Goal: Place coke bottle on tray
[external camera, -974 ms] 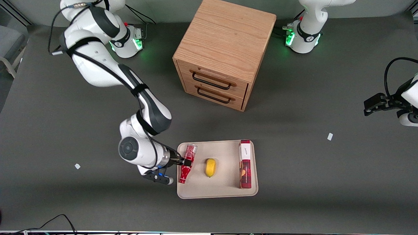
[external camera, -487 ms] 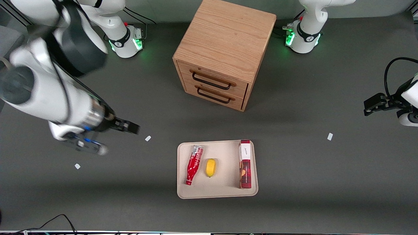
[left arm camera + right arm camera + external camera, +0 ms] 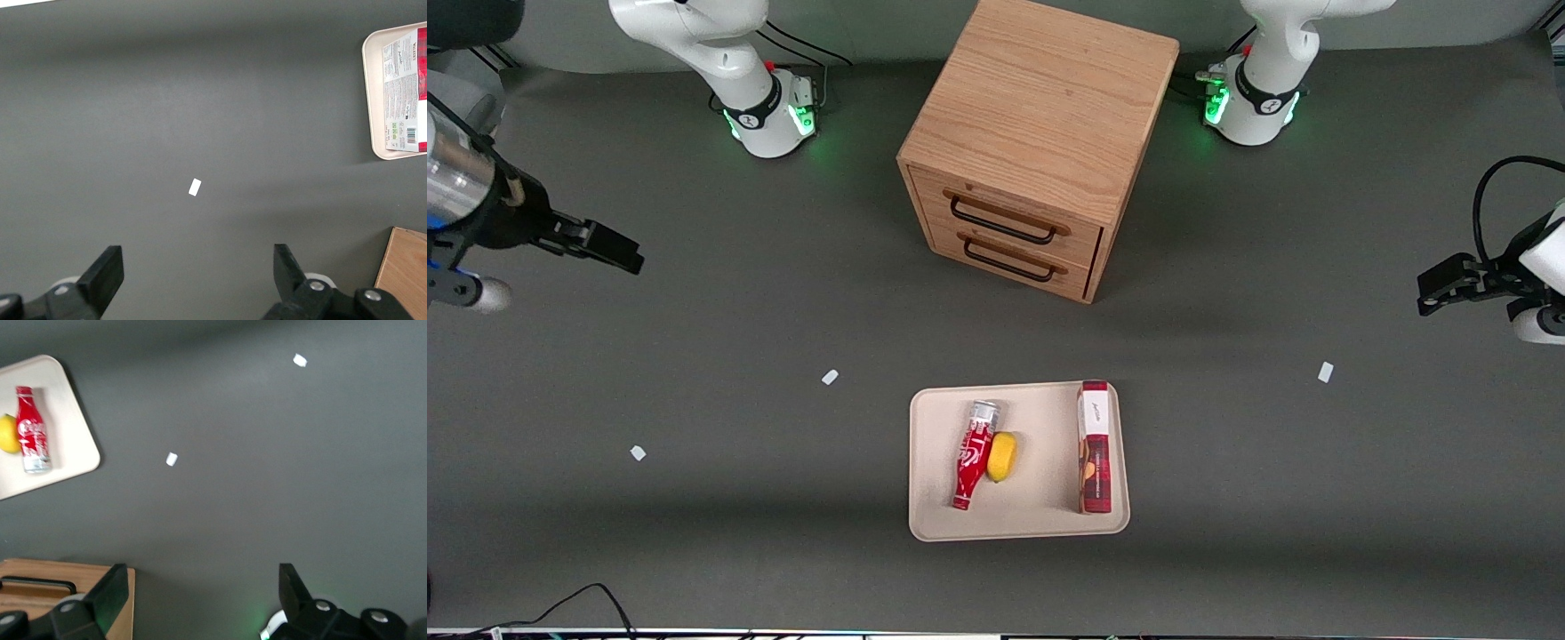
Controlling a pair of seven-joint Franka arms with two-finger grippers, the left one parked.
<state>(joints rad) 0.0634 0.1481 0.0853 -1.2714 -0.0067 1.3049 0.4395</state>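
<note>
Front view, my tool (image 3: 609,248): raised over the bare counter (image 3: 783,551) toward my end of it, well apart from the tray (image 3: 1018,524). One second ago it was at the tray's edge beside the bottle with its fingers open; now too it holds nothing.
Front view, bottle (image 3: 974,453): lying on its side inside the tray, silvery base farther from the front camera, red cap nearer. It has rolled inward since half a second ago and now touches the lemon (image 3: 1002,457).
Front view, other contents: a red-and-white box (image 3: 1094,447) lies in the tray too, apart from the bottle, toward the parked arm's end.
Front view, surroundings: a wooden drawer cabinet (image 3: 1040,142) stands farther from the camera than the tray; small white scraps (image 3: 830,377) lie on the counter.
Right wrist view, my tool (image 3: 200,597): fingers spread wide apart, nothing between them.
Right wrist view, bottle (image 3: 32,430): fully within the tray (image 3: 73,433) rim, beside the lemon (image 3: 8,433).
Left wrist view: only a corner of the tray (image 3: 375,93) and the box (image 3: 403,93) show; the bottle is out of sight.
Task status: I judge the placement done, since the bottle rests on the tray and I am clear of it.
Residual risk: the bottle may roll again; the lemon appears to block it.
</note>
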